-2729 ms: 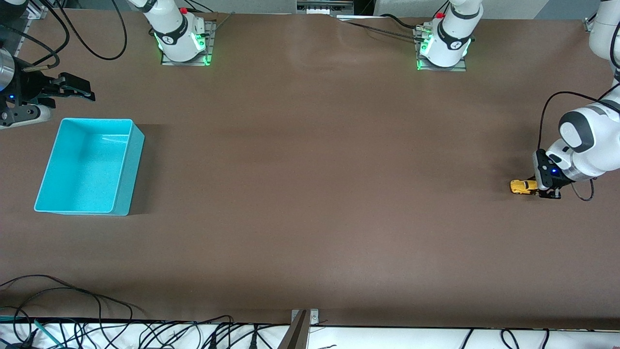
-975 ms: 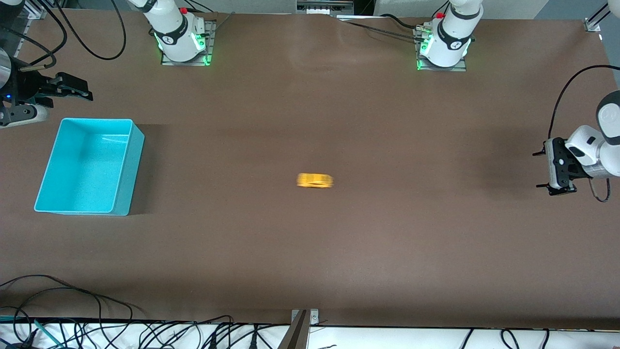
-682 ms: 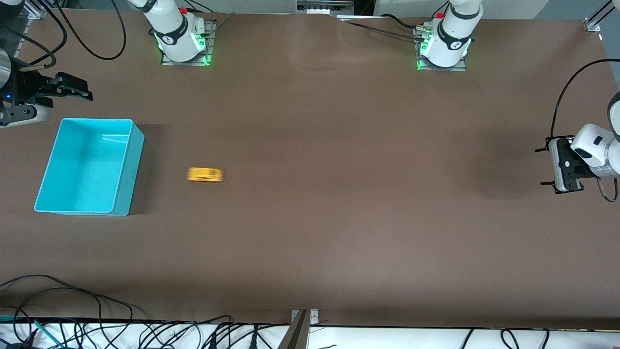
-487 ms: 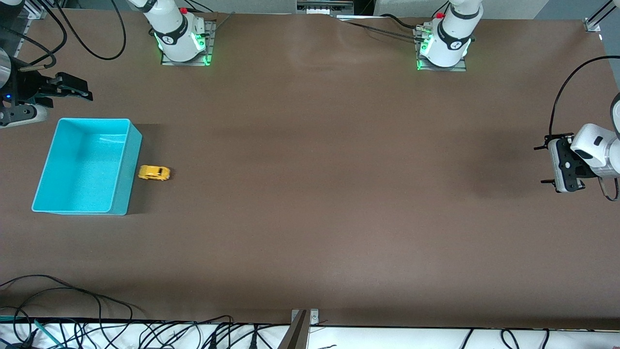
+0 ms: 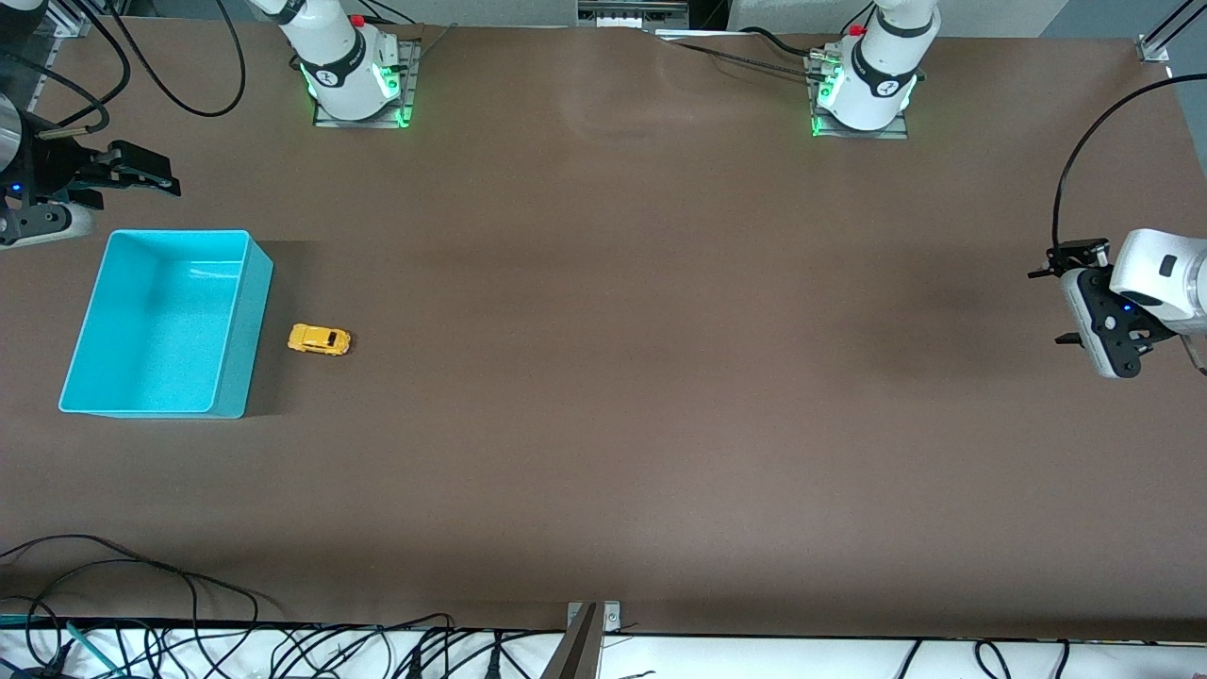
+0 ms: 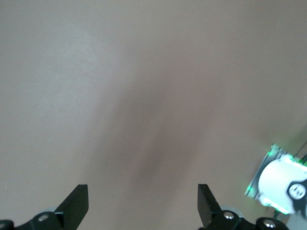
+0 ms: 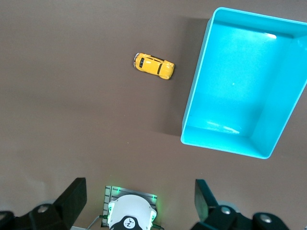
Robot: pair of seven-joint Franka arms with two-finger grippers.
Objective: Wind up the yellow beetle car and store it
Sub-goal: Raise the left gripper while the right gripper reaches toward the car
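Yellow-orange and tiny, the yellow beetle car (image 5: 319, 339) is seen standing on its wheels on the brown worktop (image 5: 622, 396), just beside the turquoise bin (image 5: 160, 325) but apart from its wall, toward the right arm's end. Its long axis is laid along the 3-to-9 o'clock line of the front view, one end pointed at the bin at 9 o'clock.

The right tool (image 5: 132, 174) is held over bare worktop near the bin's corner, fingers (image 7: 72, 194) spread and empty. From it the car is found at roughly 4 o'clock in the front view, with the bin's corner lying between.

The left tool (image 5: 1061, 306) is moving over the opposite end, also spread and empty, with the car at 9 o'clock and well apart.

The pickup is judged to belong to the right arm, the nearer one, with the fingers best closed across the car's short width.
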